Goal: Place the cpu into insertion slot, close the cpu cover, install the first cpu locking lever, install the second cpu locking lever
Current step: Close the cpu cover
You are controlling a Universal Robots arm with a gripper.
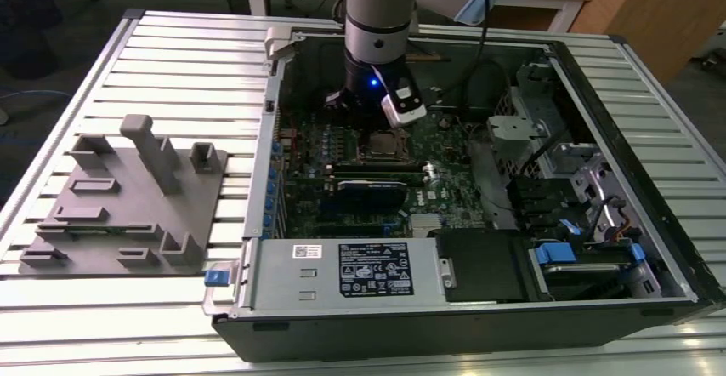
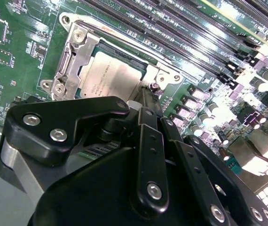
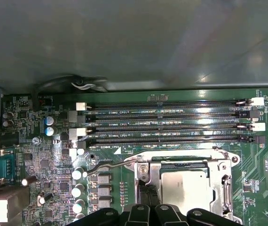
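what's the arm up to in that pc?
The arm's gripper is down inside the open computer case, right at the edge of the insertion slot on the green motherboard. The cpu sits in the slot, with the cpu cover lying over it. A thin locking lever sticks out beside the socket; I can't tell whether it is latched.

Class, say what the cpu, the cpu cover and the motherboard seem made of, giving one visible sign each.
The cpu: metal top, dull silver-grey, soft sheen. The cpu cover: thin stamped metal, probably steel, bright glints. The motherboard: green coated board, perhaps fibreglass; glossy, with fine traces.
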